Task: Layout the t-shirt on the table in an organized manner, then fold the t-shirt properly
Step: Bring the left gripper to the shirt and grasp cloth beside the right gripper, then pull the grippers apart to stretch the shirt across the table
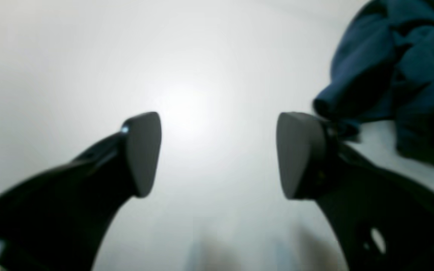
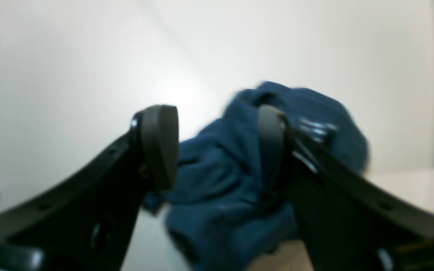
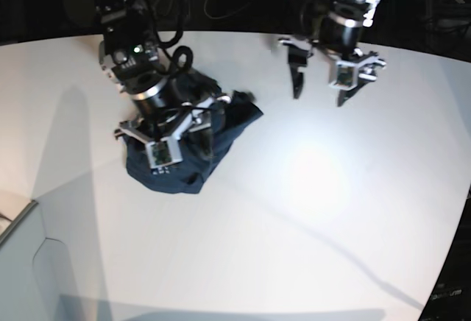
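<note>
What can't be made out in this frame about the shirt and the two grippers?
- t-shirt: base view, the right gripper and its arm cover the middle of the heap; sleeves and neck can't be told apart.
- t-shirt, left wrist view: cut off by the right edge, blurred.
- t-shirt, right wrist view: motion blur; whether the open jaws touch cloth is unclear.
- left gripper: its exact height above the table can't be judged.

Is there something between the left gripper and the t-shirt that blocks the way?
Nothing visible does. Only bare table lies between the left gripper and the crumpled t-shirt; its jaws stand open and empty.
</note>
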Available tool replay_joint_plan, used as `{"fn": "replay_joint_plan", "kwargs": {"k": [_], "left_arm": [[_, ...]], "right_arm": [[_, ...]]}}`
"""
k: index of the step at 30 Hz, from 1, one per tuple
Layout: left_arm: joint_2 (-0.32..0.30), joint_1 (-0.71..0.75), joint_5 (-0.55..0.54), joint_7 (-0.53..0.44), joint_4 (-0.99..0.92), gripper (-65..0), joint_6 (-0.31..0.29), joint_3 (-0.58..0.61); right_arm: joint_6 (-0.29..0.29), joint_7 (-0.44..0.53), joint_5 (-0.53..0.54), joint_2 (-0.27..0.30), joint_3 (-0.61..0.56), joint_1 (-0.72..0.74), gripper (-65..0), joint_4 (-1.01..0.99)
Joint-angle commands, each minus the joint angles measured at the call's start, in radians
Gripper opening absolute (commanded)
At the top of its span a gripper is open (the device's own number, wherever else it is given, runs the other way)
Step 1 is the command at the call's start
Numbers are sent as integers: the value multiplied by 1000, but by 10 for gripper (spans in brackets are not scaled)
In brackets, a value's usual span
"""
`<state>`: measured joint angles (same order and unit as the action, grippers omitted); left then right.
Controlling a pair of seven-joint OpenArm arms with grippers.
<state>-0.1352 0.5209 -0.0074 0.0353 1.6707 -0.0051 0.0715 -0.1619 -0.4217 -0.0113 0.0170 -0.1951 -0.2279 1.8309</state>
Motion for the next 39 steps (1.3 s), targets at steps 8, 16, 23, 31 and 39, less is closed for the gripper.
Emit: {"fn": "replay_joint_plan", "kwargs": {"k": [8, 16, 23, 31, 39], "left_arm": [[76, -170, -147, -28, -166, -182, 1, 70], [84, -290, -156, -31, -309, -183, 1, 175], [101, -368, -158, -36, -461, -184, 1, 227], [150, -436, -158, -36, -551, -446, 1, 290], [151, -433, -158, -35, -557, -644, 1, 290]], "right_arm": [[-11, 24, 6, 70, 26, -14, -314, 20], [-11, 17, 6, 67, 50, -20, -315, 20], [-11, 24, 6, 70, 46, -44, -315, 20], [-14, 22, 6, 82, 29, -38, -313, 8], [-14, 20, 4, 102, 6, 43, -313, -99]]}}
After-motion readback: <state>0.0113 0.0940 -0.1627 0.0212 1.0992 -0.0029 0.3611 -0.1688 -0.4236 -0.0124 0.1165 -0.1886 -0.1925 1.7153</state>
